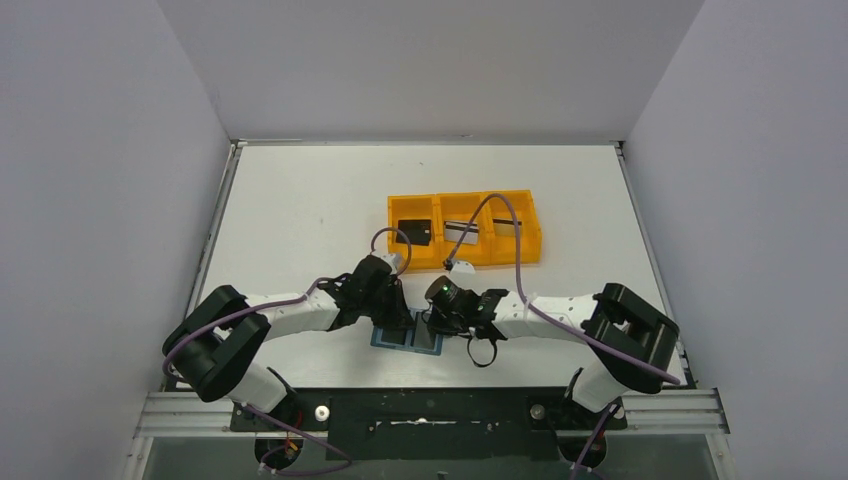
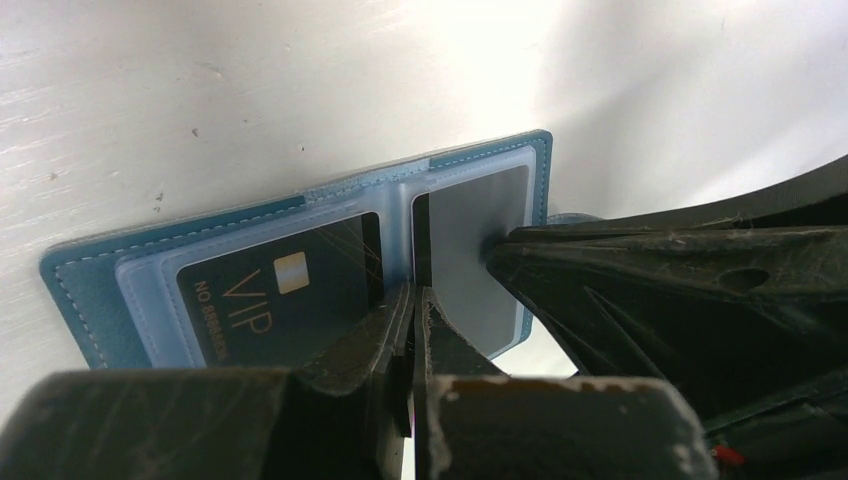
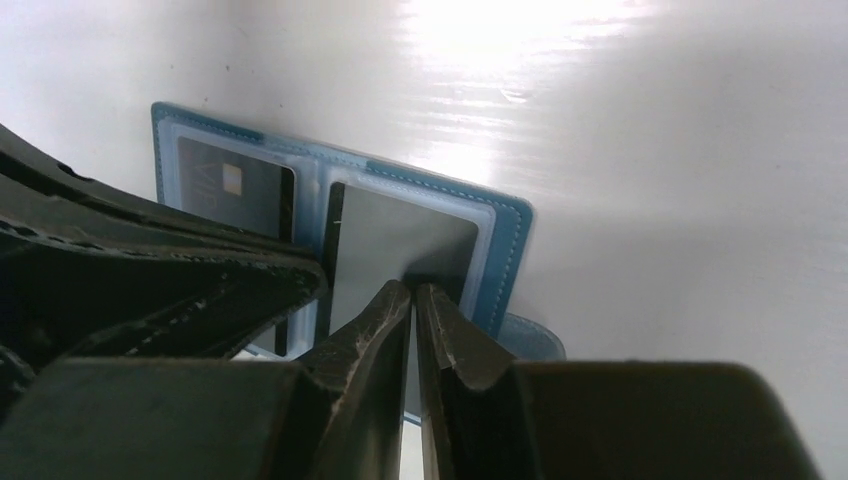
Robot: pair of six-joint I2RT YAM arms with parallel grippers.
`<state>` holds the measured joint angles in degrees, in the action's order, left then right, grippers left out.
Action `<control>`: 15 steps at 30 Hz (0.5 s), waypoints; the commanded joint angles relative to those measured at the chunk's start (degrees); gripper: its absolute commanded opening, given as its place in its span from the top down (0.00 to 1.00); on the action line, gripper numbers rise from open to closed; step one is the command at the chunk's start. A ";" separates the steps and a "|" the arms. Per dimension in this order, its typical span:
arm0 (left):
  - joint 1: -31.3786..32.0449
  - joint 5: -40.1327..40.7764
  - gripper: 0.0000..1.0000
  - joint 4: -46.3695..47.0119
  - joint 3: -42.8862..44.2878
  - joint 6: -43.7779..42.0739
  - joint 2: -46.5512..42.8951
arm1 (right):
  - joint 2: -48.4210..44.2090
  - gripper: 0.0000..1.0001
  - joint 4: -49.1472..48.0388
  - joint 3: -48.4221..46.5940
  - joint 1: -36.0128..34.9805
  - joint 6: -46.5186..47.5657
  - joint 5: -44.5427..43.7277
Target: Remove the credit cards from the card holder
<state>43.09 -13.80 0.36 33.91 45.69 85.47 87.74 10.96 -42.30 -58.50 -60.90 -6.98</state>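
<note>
Open holder [image 1: 405,340] lying flat on the white worktop [image 1: 300,210], close to the near edge and about midway along it, inner faces up. Both arms reach in over it from either side.

Left pocket: dark VIP card [image 2: 270,300], fully seated under the clear sleeve. Right pocket: grey card [image 2: 475,240] with a dark stripe along the side next to the fold, also in its sleeve. The snap tab [image 3: 530,335] projects from the holder's right side.

Left pincer [image 2: 411,297]: clenched, only a thin slit between the fingers, tips down at the holder's fold between the two pockets. Nothing shows between the fingers.

Right pincer [image 3: 413,290]: likewise clenched, tips resting on the grey card. Whether they pinch the card or sleeve cannot be told.

Orange tray [image 1: 415,200]: three compartments, set well apart from the holder, toward the far edge and slightly right of centre. A black card [image 1: 412,232] lies in the left compartment, a silver card [image 1: 462,232] in the middle one, and a gold card [image 1: 505,228] in the right one.
</note>
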 commanded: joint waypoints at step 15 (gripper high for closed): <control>-2.13 -1.95 1.00 -0.14 0.12 -1.37 -4.60 | 0.38 0.90 7.06 0.46 -0.25 -6.32 -3.81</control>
<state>41.50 -14.31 -0.34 33.89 45.69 83.11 88.58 13.58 -43.53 -58.54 -66.57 -8.80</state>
